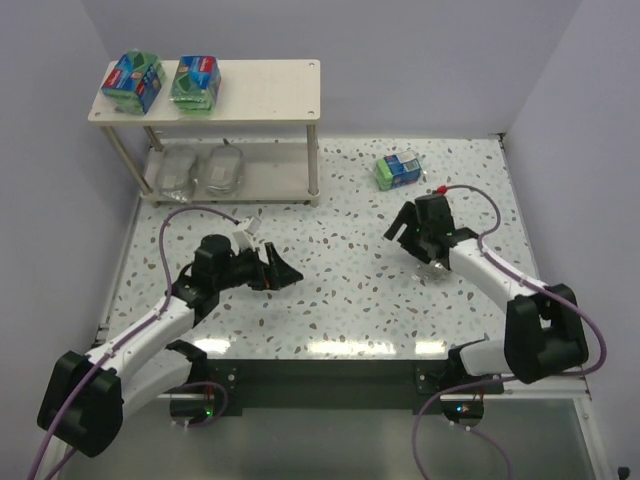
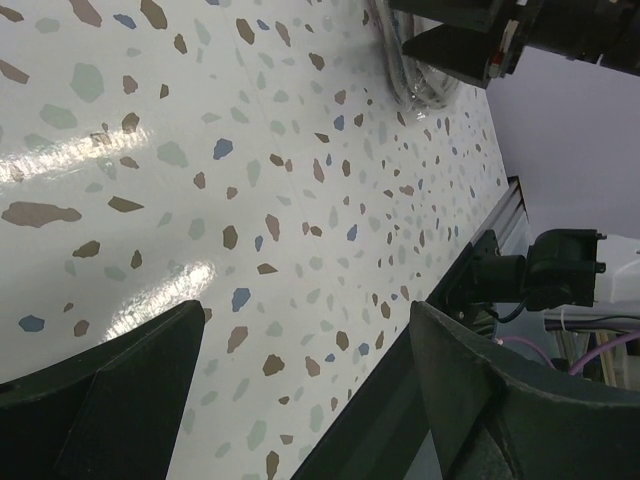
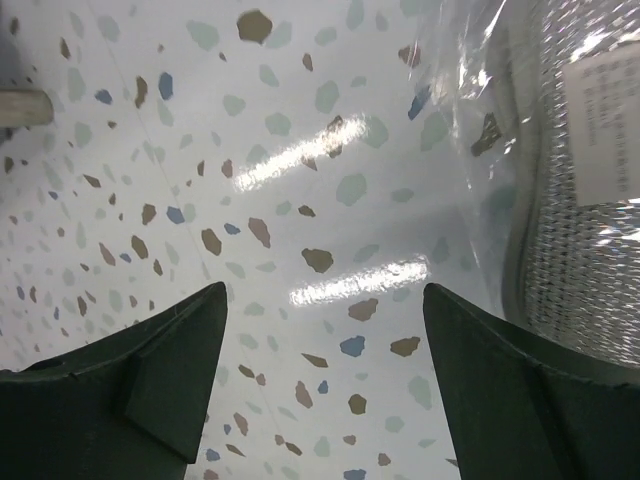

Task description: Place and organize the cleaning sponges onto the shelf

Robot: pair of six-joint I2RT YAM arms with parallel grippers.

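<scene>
Picking step: our open right gripper (image 3: 322,300) hangs beside the silvery-grey plastic-wrapped oval scourer (image 3: 580,200), at its 10 o'clock; next we recentre and close. Left gripper (image 2: 305,310) open.

The counter (image 1: 350,290) is white, speckled brown, blue and pale teal. The shelf (image 1: 270,85) is pale beige. The upper-left green sponge (image 1: 133,82), its neighbour green sponge (image 1: 196,82) and the lone green sponge (image 1: 398,170) carry blue-red labels. The scourer (image 3: 585,180) is silvery-grey mesh under clear, glossy wrap.

Both arms reach low and forward, left gripper (image 2: 308,312) and right gripper (image 3: 322,298) spread wide, empty.
</scene>
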